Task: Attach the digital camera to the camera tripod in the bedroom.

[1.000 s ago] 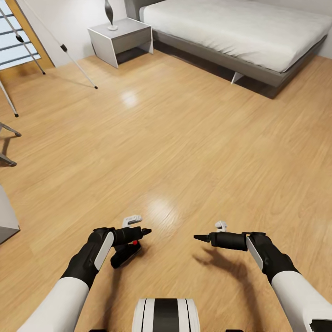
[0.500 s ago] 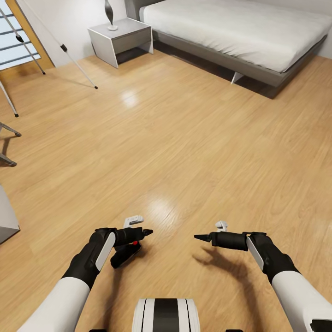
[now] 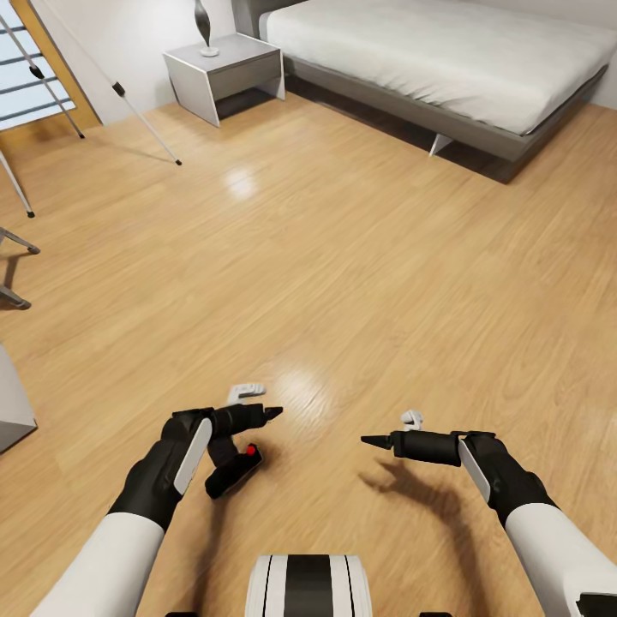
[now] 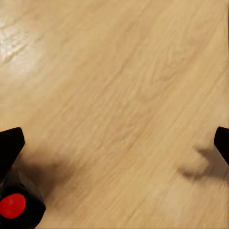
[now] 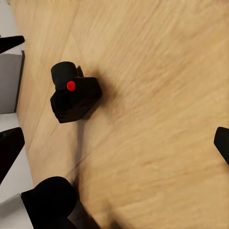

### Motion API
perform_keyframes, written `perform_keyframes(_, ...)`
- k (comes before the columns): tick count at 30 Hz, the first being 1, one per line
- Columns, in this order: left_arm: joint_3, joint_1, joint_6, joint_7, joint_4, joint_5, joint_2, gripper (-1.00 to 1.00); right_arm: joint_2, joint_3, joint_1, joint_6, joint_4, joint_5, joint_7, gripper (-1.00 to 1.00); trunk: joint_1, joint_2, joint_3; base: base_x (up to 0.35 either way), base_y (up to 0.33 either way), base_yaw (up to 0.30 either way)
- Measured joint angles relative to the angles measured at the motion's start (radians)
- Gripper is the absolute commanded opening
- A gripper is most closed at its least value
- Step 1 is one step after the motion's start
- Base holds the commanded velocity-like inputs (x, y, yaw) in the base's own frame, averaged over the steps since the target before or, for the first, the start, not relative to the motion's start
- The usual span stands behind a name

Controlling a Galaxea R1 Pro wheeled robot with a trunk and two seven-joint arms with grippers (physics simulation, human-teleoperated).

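The digital camera [image 3: 231,471], a small black body with a red button on top, lies on the wood floor just in front of my base. My left gripper [image 3: 261,416] hovers right above and beside it, open, with nothing between its fingers. In the left wrist view the camera [image 4: 19,207] sits at the edge beside one fingertip [image 4: 10,143]. My right gripper [image 3: 373,442] is open and empty, a short way to the camera's right. The right wrist view looks at the camera [image 5: 76,98] on the floor. The camera tripod's thin silver legs [image 3: 117,88] stand at the far left by the window.
A low grey bed [image 3: 446,51] fills the far right, with a grey nightstand [image 3: 224,64] and a dark vase [image 3: 203,26] beside it. Thin dark stool legs [image 3: 13,248] and a grey block [image 3: 13,403] sit at the left edge. Open wood floor lies between me and the tripod.
My left gripper has lifted slightly off the camera and shifted a little left. The camera stays on the floor. The right arm has not moved.
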Motion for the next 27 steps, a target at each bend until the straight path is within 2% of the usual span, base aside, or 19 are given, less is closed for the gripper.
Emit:
perform_keyframes(3,-0.006,0.0,0.005,0.001,-0.053,-0.031,0.004,1.0,0.0,0.0,0.0,0.0,0.0,0.0,0.0,1.0,0.0,0.0,0.0,0.0,0.0,0.0)
perform_keyframes(7,-0.008,0.0,0.018,0.0,-0.14,-0.053,0.023,1.0,0.0,0.0,0.0,0.0,0.0,0.0,0.0,1.0,0.0,0.0,0.0,0.0,0.0,0.0)
perform_keyframes(12,-0.008,0.001,0.046,0.001,-0.281,-0.072,0.105,1.0,0.0,0.0,0.0,0.0,0.0,0.001,0.0,1.0,0.0,0.0,0.0,0.0,0.0,0.0)
perform_keyframes(13,-0.008,0.001,0.047,-0.002,-0.324,-0.075,0.145,1.0,0.0,0.0,0.0,0.001,0.0,0.001,0.0,1.0,0.0,0.0,0.0,0.0,0.0,0.0)
perform_keyframes(17,-0.008,0.016,0.038,-0.007,-0.385,-0.074,0.232,1.0,0.0,0.0,0.0,0.0,0.0,0.001,0.0,1.0,0.0,0.0,0.0,0.0,0.0,0.0)
perform_keyframes(18,-0.008,0.037,0.02,-0.009,-0.4,-0.075,0.27,1.0,0.0,0.0,0.0,0.0,0.0,0.001,0.0,1.0,0.0,0.0,0.0,0.0,0.0,0.0)
perform_keyframes(20,-0.008,0.068,-0.009,-0.01,-0.41,-0.072,0.303,1.0,0.0,0.0,0.0,-0.001,0.0,0.001,-0.001,1.0,0.0,0.0,0.0,0.0,0.0,0.0)
perform_keyframes(21,-0.009,0.1,-0.05,-0.011,-0.416,-0.074,0.325,1.0,0.0,0.0,0.0,-0.001,0.0,0.002,-0.002,1.0,0.0,0.0,0.0,0.0,0.0,0.0)
perform_keyframes(25,-0.009,0.169,-0.16,-0.011,-0.416,-0.078,0.351,1.0,0.001,0.0,0.0,-0.001,0.0,0.002,-0.006,1.0,0.0,0.0,0.0,0.0,0.0,0.0)
perform_keyframes(26,-0.009,0.197,-0.217,-0.01,-0.408,-0.08,0.357,1.0,0.001,0.0,0.0,-0.001,0.0,0.002,-0.008,1.0,0.0,0.0,0.0,0.0,0.0,0.0)
perform_keyframes(27,-0.009,0.211,-0.245,-0.01,-0.401,-0.08,0.36,1.0,0.001,0.0,0.0,-0.001,0.0,0.002,-0.01,1.0,0.0,0.0,0.0,0.0,0.0,0.0)
